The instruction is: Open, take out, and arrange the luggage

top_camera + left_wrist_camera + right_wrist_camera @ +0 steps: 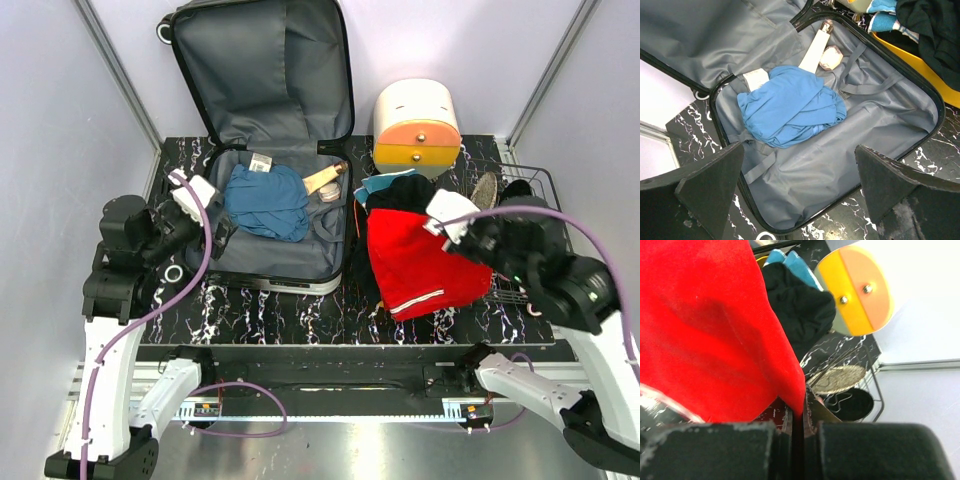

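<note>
**Item: luggage** (pixel 270 70). Stands at the back left corner of the table (pixel 300 310), lid up against the rear wall, grey lining exposed. It holds a blue garment (pixel 268 200) and a pale tube (pixel 325 178).

**Left gripper** (pixel 208 218). Jaws spread wide and holding nothing, above the suitcase's near left rim.

**Right gripper** (pixel 462 232). Clamped on a red garment (pixel 415 260), which hangs over the clothes pile at the right of the table, in front of the drawer box (pixel 417 125).

**Risks.**
- The hold is a thin fold at the cloth's edge. A quick swing could pull it free.
- The red cloth lies against the black clothing (pixel 400 192). Lifting or dragging it may carry that pile along.
- If the left gripper comes down on the blue garment, it could snag a lining strap or knock the tube.

**View notes.**
- The right wrist view alone shows the pinch itself (pixel 799 415), with red cloth (pixel 705 330) running into the closed jaws. It also shows a wire basket (pixel 875 385) with a round woven piece, possibly a mat.
- The left wrist view shows a small jar (pixel 831 58) by the tube (pixel 815 52), the lining straps, and the gap between the open jaws (pixel 799 150).
- The top view alone shows both arms and the whole layout.
</note>
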